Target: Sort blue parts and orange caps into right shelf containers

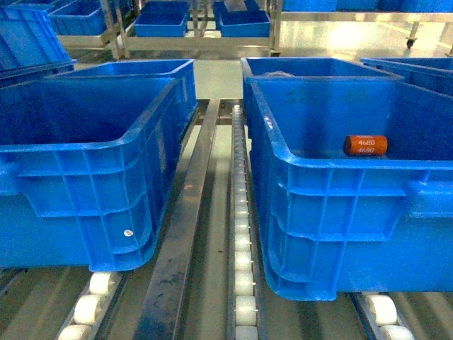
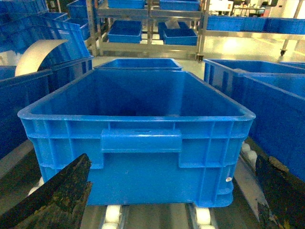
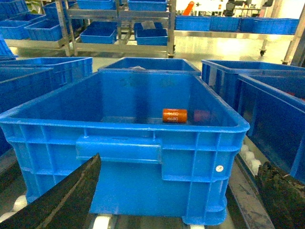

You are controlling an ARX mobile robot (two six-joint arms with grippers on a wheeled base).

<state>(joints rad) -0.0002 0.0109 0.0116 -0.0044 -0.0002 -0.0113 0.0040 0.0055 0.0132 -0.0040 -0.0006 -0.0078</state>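
Two large, deep blue plastic crates with ribbed walls sat side by side on the roller conveyor (image 1: 244, 283), a metal rail running between them. In the right-hand blue crate (image 1: 340, 234) lay one small orange cylindrical cap (image 1: 366, 145) on its side, pale "4680" printed twice along it, resting on the crate floor toward the far wall. The right wrist camera saw the same cap (image 3: 175, 115) inside that crate (image 3: 119, 148), a little right of centre, with a faint reddish reflection on the wall beside it.

The left-hand blue crate (image 1: 78, 198) showed nothing inside from the head camera, and the left wrist view looked into that crate (image 2: 138, 143) past its moulded bar handle.

The left gripper (image 2: 167, 200) hung in front of the left crate's near wall, its dark, worn fingers (image 2: 62, 195) spread wide and holding nothing. The right gripper (image 3: 176, 200) hung before the right crate likewise, fingers (image 3: 66, 195) far apart, nothing between them.

More blue bins stood on metal racks (image 1: 198, 28) behind.
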